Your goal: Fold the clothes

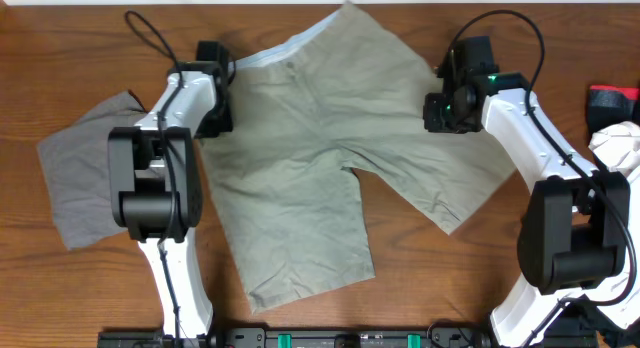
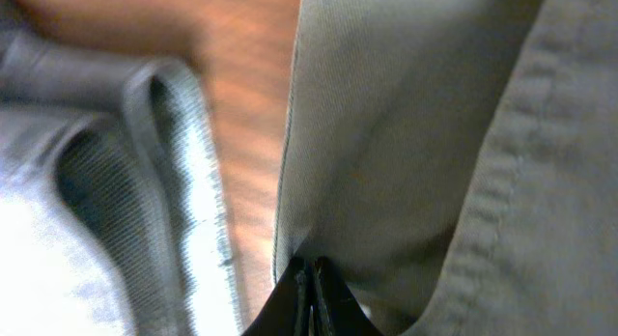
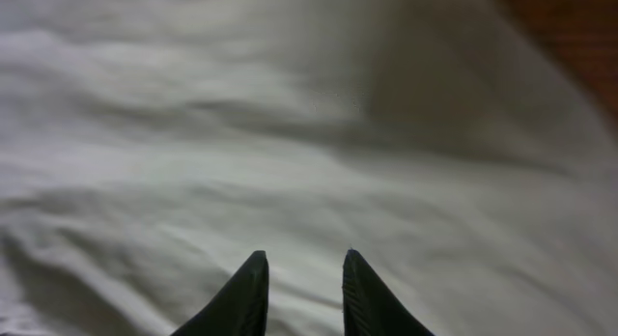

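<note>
The light khaki shorts (image 1: 300, 158) lie spread flat across the middle of the table, waistband toward the back left and both legs pointing forward. Smaller, darker grey shorts (image 1: 80, 178) lie at the left; their hem shows as grey cloth (image 2: 126, 182) in the left wrist view. My left gripper (image 1: 218, 113) sits at the khaki shorts' left waist edge. There its jaws (image 2: 312, 278) are shut, pinching the edge of the khaki fabric (image 2: 406, 133). My right gripper (image 1: 440, 113) hovers over the right leg, and its fingers (image 3: 304, 264) stand apart above the cloth (image 3: 290, 133), holding nothing.
The brown wooden table (image 1: 60, 48) shows around the clothes. A red and black object (image 1: 612, 98) and a crumpled white cloth (image 1: 618, 143) lie at the right edge, beside the right arm.
</note>
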You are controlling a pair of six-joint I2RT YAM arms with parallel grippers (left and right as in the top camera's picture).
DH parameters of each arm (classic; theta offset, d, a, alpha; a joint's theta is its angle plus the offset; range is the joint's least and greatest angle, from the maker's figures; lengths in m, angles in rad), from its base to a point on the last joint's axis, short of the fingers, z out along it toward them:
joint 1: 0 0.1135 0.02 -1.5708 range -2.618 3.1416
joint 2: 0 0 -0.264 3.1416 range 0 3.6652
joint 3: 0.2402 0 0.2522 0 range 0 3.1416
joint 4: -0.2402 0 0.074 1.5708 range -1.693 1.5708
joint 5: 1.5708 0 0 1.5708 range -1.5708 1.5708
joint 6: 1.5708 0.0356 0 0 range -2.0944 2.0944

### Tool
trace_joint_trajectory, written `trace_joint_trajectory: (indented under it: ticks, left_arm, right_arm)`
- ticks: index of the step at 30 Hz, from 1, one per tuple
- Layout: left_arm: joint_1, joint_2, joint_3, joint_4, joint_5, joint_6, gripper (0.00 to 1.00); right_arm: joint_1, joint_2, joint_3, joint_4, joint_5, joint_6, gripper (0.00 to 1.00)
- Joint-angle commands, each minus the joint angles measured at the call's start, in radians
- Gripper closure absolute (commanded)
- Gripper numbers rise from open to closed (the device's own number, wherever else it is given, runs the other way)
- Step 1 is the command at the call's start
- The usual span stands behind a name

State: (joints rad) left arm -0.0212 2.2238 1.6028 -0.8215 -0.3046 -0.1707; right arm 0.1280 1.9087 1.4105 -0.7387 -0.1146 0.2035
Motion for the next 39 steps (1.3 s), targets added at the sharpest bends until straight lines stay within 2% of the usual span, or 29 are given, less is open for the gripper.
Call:
trace_joint_trajectory:
  ticks: [1, 4, 6, 9, 10, 11, 15, 18, 20, 26, 30, 33, 34, 39]
  left_arm:
    - [0.002, 0.099, -0.064, -0.04, 0.003, -0.086, 0.94]
    - [0.003, 0.097, -0.063, -0.052, 0.004, -0.142, 0.94]
    - [0.003, 0.095, -0.063, -0.052, 0.006, -0.158, 0.94]
    - [0.002, 0.087, -0.063, -0.049, 0.008, -0.157, 0.83]
    - [0.002, 0.081, -0.063, -0.049, 0.007, -0.157, 0.83]
    - [0.002, 0.071, -0.063, -0.049, 0.007, -0.156, 0.77]
    - [0.002, 0.015, -0.06, -0.039, 0.007, -0.153, 0.67]
    - [0.002, -0.033, -0.06, 0.0, 0.008, -0.114, 0.48]
    - [0.002, -0.063, -0.06, 0.014, 0.026, -0.106, 0.41]
    - [0.002, -0.105, -0.06, 0.039, 0.284, 0.019, 0.4]
    - [0.002, -0.105, -0.06, 0.046, 0.411, 0.103, 0.4]
    - [0.002, -0.111, -0.06, 0.076, 0.436, 0.184, 0.4]
    - [0.002, -0.116, -0.06, 0.089, 0.436, 0.214, 0.4]
    - [0.002, -0.118, -0.06, 0.196, 0.436, 0.282, 0.4]
  right_arm:
    - [-0.017, 0.042, -0.005, -0.026, 0.042, 0.027, 0.77]
    - [-0.037, 0.093, -0.005, -0.066, 0.132, 0.088, 0.85]
    - [-0.058, 0.134, -0.005, -0.052, 0.152, 0.092, 0.86]
    - [-0.1, 0.208, -0.005, 0.014, 0.152, 0.087, 0.89]
    - [-0.112, 0.23, -0.005, 0.032, 0.152, 0.087, 0.89]
    - [-0.126, 0.256, -0.005, 0.053, 0.152, 0.087, 0.9]
    - [-0.19, 0.33, -0.005, 0.148, 0.188, 0.072, 0.9]
    - [-0.246, 0.363, -0.004, 0.286, 0.158, 0.086, 0.9]
    - [-0.272, 0.368, -0.004, 0.384, 0.091, 0.105, 0.89]
    - [-0.304, 0.369, 0.042, 0.609, -0.033, 0.142, 0.88]
    - [-0.309, 0.362, 0.145, 0.573, -0.142, 0.064, 0.88]
    - [-0.317, 0.322, 0.223, 0.465, -0.253, -0.009, 0.63]
    - [-0.32, 0.294, 0.243, 0.428, -0.294, -0.028, 0.58]
    - [-0.335, 0.122, 0.258, 0.298, -0.424, -0.076, 0.48]
